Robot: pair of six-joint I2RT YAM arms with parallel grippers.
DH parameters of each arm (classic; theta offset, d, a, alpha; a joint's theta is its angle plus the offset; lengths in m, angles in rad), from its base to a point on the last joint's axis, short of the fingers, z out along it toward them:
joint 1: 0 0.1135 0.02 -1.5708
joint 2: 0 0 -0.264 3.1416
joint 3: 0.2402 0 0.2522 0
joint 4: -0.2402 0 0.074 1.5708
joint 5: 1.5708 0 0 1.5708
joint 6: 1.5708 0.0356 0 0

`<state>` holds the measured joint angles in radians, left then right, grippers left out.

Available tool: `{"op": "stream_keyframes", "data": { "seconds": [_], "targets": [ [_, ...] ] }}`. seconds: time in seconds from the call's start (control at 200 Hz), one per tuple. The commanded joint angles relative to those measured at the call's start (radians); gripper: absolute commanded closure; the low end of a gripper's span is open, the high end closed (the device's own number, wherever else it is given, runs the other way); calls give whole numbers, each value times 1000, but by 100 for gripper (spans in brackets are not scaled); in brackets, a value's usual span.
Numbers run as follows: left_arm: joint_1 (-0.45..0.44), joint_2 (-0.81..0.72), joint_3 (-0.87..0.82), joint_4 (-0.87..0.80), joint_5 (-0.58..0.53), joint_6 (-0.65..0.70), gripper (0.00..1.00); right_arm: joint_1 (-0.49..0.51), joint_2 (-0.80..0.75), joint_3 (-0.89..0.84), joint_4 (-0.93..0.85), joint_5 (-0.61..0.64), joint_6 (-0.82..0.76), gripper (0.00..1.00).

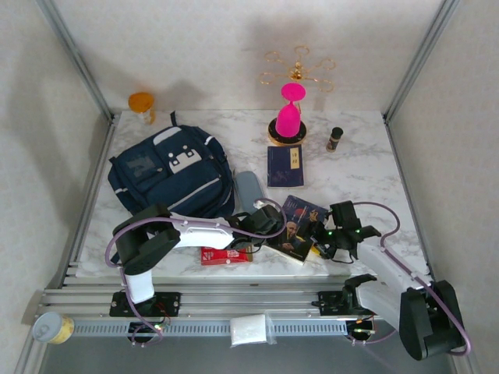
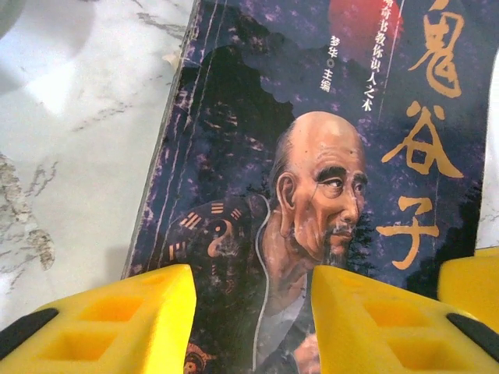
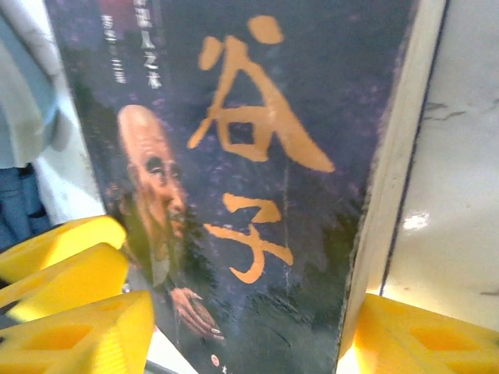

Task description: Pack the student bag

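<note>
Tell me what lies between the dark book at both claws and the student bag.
A pale blue pencil case lies on the table between the book and the student bag, right beside the bag.

White marble-pattern table point(image 1: 366, 179); on it: large navy blue fabric backpack point(image 1: 168, 175) rear left; light-blue oblong pencil case point(image 1: 248, 191) touching it; dark blue hardcover book point(image 1: 285, 165) centre; dark illustrated paperback point(image 1: 300, 222) near front; flat red box point(image 1: 226, 255) front edge; small dark bottle point(image 1: 334, 139); pink hourglass-shaped ornament point(image 1: 289, 117) rear; orange jar point(image 1: 142, 104) rear-left corner.
</note>
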<state>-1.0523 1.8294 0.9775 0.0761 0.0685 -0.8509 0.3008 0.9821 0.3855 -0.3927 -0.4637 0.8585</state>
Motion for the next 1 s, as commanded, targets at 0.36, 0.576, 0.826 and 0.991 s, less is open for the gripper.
{"op": "stream_keyframes", "data": {
  "seconds": [0.36,0.576,0.826,0.991],
  "targets": [
    [-2,59,-31,-27,-11,-25,55,7,-36,116,-95,19,-71,57],
    [-3,59,-26,-27,-9,-26,55,5,-11,129,-120,56,-107,76],
    [-3,55,-8,-32,-6,-20,54,5,-22,143,-135,71,-124,93],
    [6,24,-5,7,16,-26,48,3,-58,160,-119,73,-137,100]
  ]
}}
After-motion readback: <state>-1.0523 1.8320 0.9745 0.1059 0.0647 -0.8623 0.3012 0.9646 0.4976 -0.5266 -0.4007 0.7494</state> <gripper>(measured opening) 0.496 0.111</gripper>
